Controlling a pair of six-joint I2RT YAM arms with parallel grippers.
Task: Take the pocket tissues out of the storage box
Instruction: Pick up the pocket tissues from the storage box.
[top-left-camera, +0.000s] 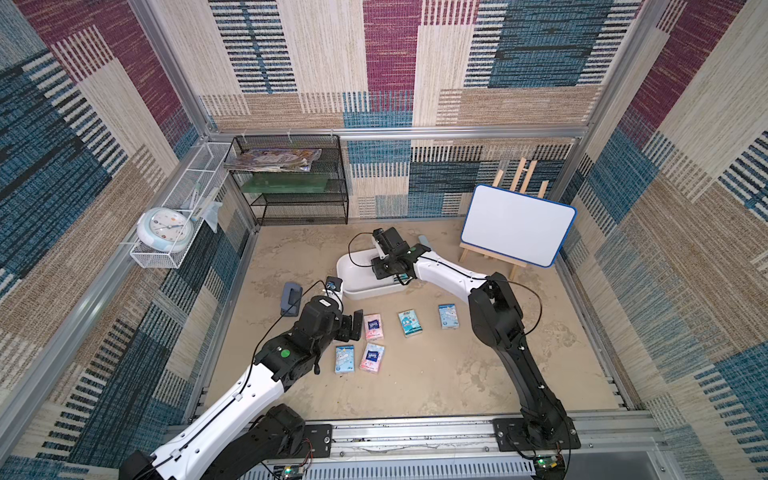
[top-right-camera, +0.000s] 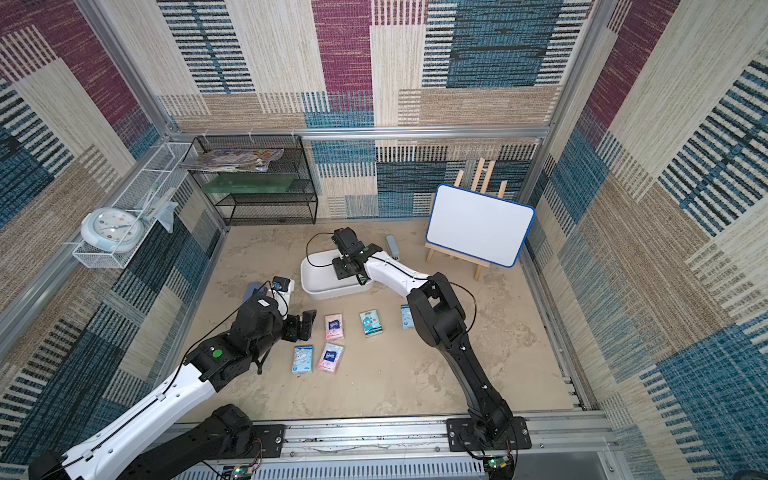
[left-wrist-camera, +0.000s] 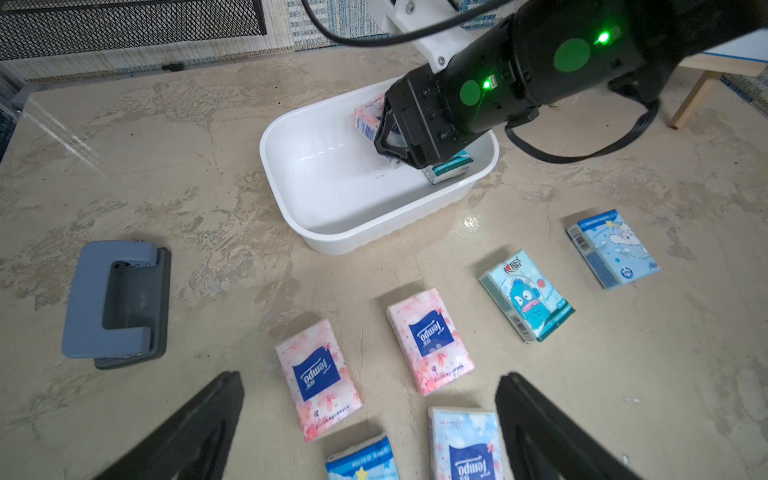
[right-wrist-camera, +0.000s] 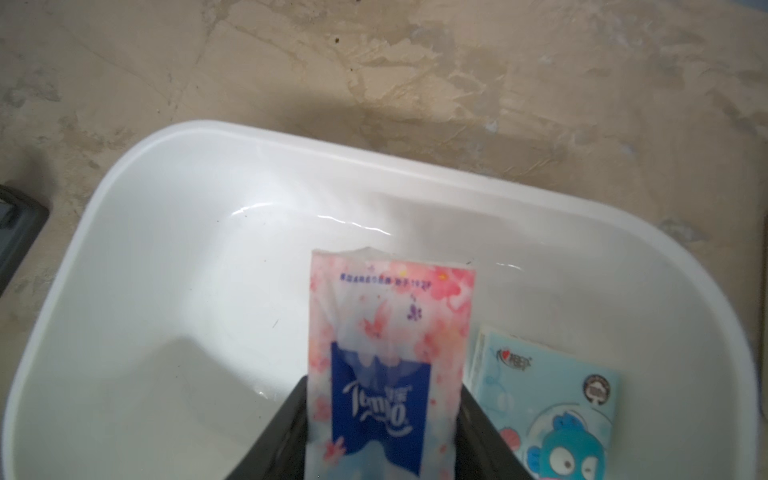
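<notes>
1. Right gripper (right-wrist-camera: 384, 382) pinches a pink Tempo packet (right-wrist-camera: 390, 316) by its long sides inside the storage box (right-wrist-camera: 166, 174).
2. Teal cartoon packet (right-wrist-camera: 552, 386) lies just beside it in the box.
3. Left gripper (left-wrist-camera: 370, 378) hangs wide open above loose packets (left-wrist-camera: 430, 340), between the box and the front edge of the tabletop (left-wrist-camera: 124, 166).

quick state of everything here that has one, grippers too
storage box, upright, holds two packets
pink packet, gripped, tilted, inside the storage box
teal packet, lying in the storage box
six other packets, flat on the table
right gripper, closed on the pink packet
left gripper, open, empty
hole punch, closed
whiteboard, blank
</notes>
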